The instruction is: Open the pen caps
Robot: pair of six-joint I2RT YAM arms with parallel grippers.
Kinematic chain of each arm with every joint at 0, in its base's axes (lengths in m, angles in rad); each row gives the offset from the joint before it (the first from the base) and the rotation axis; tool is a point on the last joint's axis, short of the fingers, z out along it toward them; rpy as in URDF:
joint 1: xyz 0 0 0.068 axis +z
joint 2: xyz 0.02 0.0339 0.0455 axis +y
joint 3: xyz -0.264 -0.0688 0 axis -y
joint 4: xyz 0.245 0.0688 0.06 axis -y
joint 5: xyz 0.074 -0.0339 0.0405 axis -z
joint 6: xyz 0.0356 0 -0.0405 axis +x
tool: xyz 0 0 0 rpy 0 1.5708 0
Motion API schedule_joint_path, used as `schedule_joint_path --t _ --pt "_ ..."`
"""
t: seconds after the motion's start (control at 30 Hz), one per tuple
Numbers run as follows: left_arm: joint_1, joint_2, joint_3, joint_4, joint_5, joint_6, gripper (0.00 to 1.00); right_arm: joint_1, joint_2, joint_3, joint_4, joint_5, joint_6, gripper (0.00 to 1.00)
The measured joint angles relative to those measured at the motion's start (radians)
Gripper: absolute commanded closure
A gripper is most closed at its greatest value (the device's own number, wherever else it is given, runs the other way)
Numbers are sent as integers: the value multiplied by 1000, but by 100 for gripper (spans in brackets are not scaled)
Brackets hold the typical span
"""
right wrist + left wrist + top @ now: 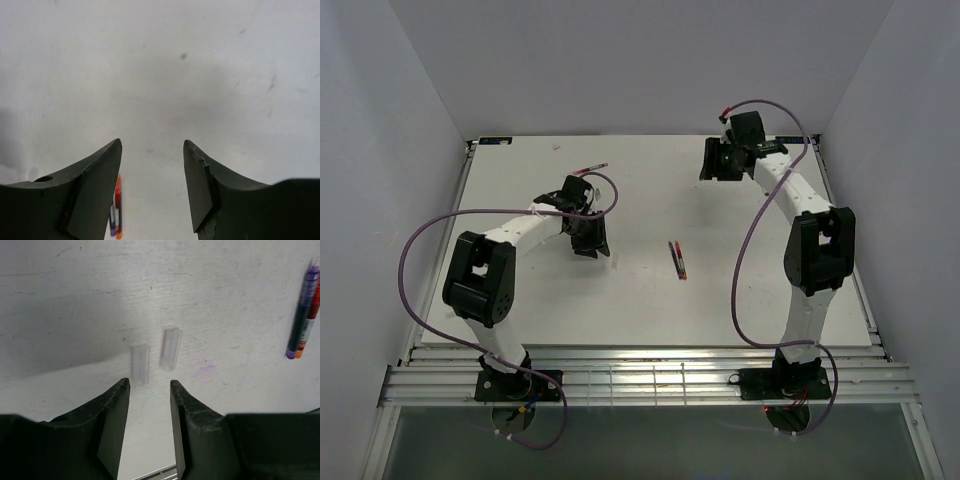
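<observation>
Two pens (pixel 677 260) lie side by side mid-table, one dark with purple ends, one red with an orange end. They also show in the left wrist view (pixel 303 320) and the right wrist view (pixel 116 212). A third pen (pixel 592 167) lies at the back left. Two short translucent caps (pixel 140 364) (pixel 170 349) lie loose on the table just ahead of my left gripper (pixel 149 384), which is open and empty (pixel 592 246). No loose red, blue or orange cap shows. My right gripper (pixel 151 143) is open and empty, hovering at the far right (pixel 718 160).
White table (pixel 520 300) with walls on three sides. Metal rails (pixel 640 375) run along the near edge by the arm bases. Purple cables loop beside each arm.
</observation>
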Motion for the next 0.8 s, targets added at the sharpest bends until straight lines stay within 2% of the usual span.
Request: schedule_joint_path --t 0.13,0.17,0.3,0.37,0.53,0.8 --pt "-6 -51 0 13 2 -2 49 -90 97 179 1 40 -35 38" --pt "-8 -65 -1 18 5 -5 48 -114 126 210 -1 48 -42 32" --pt "-11 -146 -16 45 30 -17 46 -188 216 248 -11 116 -81 20" --pt "-12 -191 -35 61 42 -32 46 -201 249 248 -19 163 -100 17" --pt "-14 -265 -81 97 63 -61 45 -197 291 248 -24 245 -150 15" --pt "-18 -268 -90 93 67 -67 46 -226 327 318 4 253 -185 15"
